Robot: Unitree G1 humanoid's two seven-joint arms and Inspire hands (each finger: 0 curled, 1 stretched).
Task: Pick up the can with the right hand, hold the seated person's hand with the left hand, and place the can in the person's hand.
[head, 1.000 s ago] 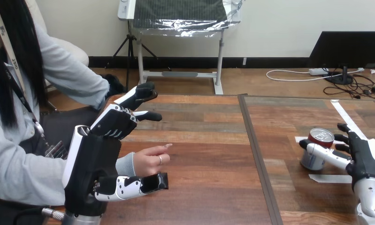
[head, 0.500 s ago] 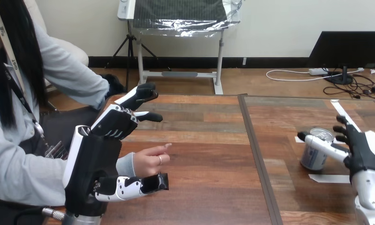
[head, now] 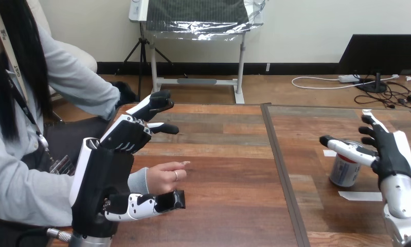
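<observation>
Two hands, both spread. Right hand (head: 387,154) above-beside can (head: 343,174), thumb across lid, no grasp yet. Can upright on table (head: 234,170), right side. Drop palm level with can wall, then curl. Left hand (head: 110,164) brackets person's hand (head: 164,177), not clamped.

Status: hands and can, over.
Left hand open, person's hand between thumb and fingers. Right hand open at can, thumb across its top. Can on table, not gripped.
</observation>
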